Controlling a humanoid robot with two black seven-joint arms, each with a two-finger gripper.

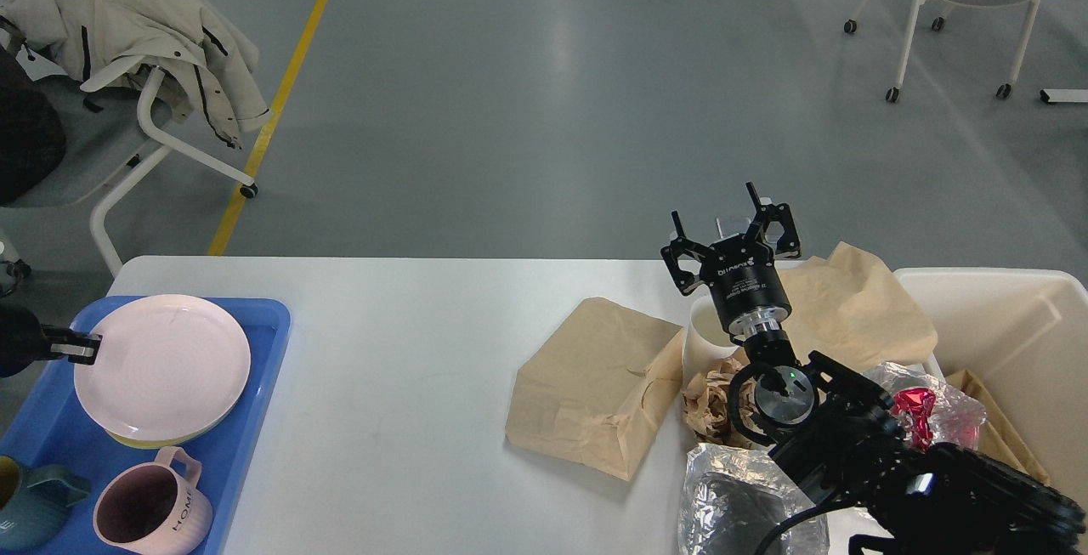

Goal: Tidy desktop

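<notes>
Here's the white tabletop (pixel 408 342), stretching across the lower half of the view, its near edge cut off at the bottom. Over at the far left, the left pincer (pixel 82 348) pokes in from the frame edge, only its tip showing, and it sits right at the rim of the pink plate (pixel 161 366); it looks clamped on that rim, though the fingers are too small to tell apart, so I cannot tell for certain. The plate rides above a yellow-green plate (pixel 157 438), of which only a thin sliver peeks out underneath. Both sit in the blue tray (pixel 255 385) at the tabletop's left end, the tray itself running out of frame at the left and bottom. In its near corner stands a pink mug (pixel 153 508) with lettering on its side, and beside it a teal mug (pixel 30 508), half cut off by the edge. Over on the right, the right pincer (pixel 729 228) is held up above the far edge, fingers spread wide, nothing between them. Its black arm covers much of the clutter below: a white paper cup (pixel 705 338) partly hidden behind the wrist, crumpled brown paper (pixel 710 402), a flattened brown paper bag (pixel 595 381) and a foil wrapper (pixel 722 495) cut off at the bottom. A second brown bag (pixel 858 308) leans against the cream bin (pixel 1003 317), where foil with something red (pixel 914 410) lies, its nature hard to make out.
</notes>
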